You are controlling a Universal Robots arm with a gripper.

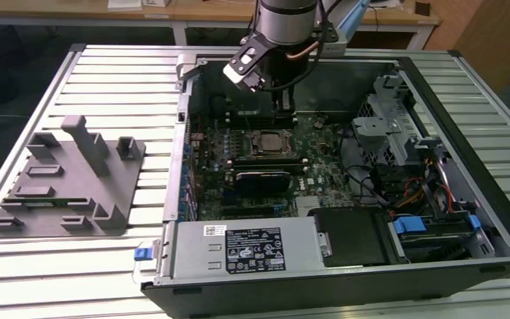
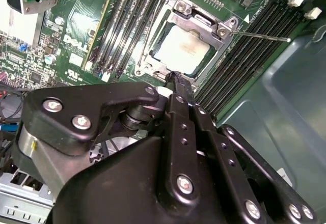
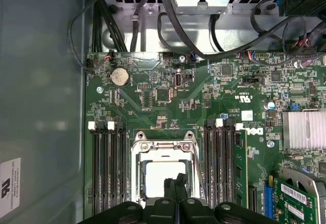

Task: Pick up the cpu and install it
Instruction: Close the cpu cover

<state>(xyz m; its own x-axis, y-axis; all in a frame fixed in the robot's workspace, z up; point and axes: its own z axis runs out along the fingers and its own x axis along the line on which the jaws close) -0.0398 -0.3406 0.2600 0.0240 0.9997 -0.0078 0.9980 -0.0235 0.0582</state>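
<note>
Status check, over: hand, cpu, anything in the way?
Shut hand empty, tips at edge of cpu, contact unclear. That cpu lies in the socket frame. No obstruction seen over it.

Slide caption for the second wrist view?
Tool poised by the edge of the cpu lying in the motherboard socket.

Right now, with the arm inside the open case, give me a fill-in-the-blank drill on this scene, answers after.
The small shiny silver-white square cpu lies in the metal-framed ___ of the green motherboard. The black pincer points at this chip from ___. Long black memory slots flank the chip on ___ sides. The grey moulded fixture stands on the slatted metal table, at the exterior view's ___ of the black computer case.
Missing: socket; above; both; left.
</note>
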